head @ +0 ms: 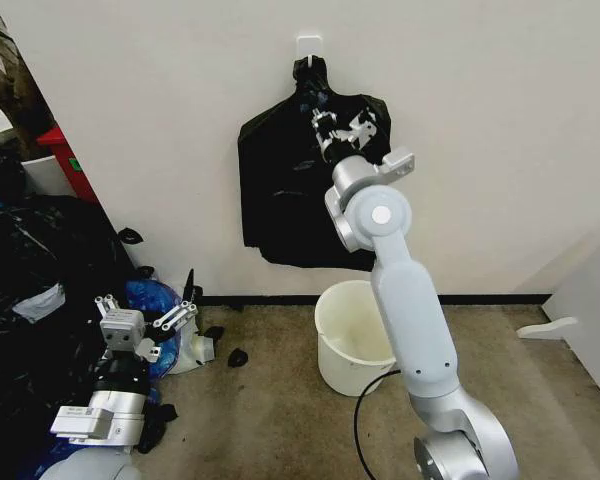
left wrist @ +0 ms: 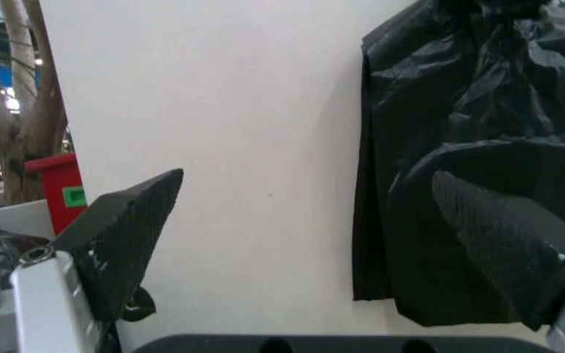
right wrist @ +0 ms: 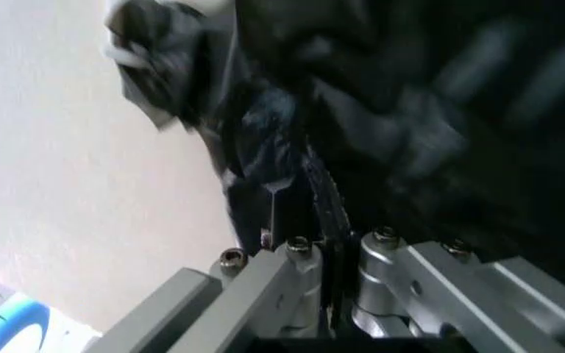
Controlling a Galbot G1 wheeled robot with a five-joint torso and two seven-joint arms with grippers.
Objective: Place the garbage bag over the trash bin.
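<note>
My right arm is raised high against the pale wall [head: 500,120], its gripper [head: 325,128] pressed into the flat bunch of black plastic bags [head: 280,190] that hangs from a small white hook [head: 310,45] and is knotted at its top. From the right wrist camera my two grey metal fingers [right wrist: 293,265] stand close together with a fold of thin, glossy, crinkled black plastic, the garbage bag [right wrist: 293,158], pinched in the narrow slot between them; the jaws are clamped on that sheet. The bag itself is up at the wall, part of the hanging bunch, well above the floor. The trash bin, a round white plastic bucket with a rolled rim [head: 350,340], stands upright on the brownish floor [head: 280,420] just below the hanging bags, close to the black skirting, with my right forearm crossing in front of its right side. A black cable [head: 365,415] hangs in a loop from my right arm near the bin. My left gripper [head: 145,315] sits low on the left, pointing toward the wall, its black-padded fingers [left wrist: 126,220] spread wide apart with nothing between them; through its wrist camera I see bare wall and the lower edge of the black bunch to one side. Beside the left arm lies a big heap of stuffed black and blue bags [head: 40,260], and a red box [head: 65,160] stands behind it by the wall.
</note>
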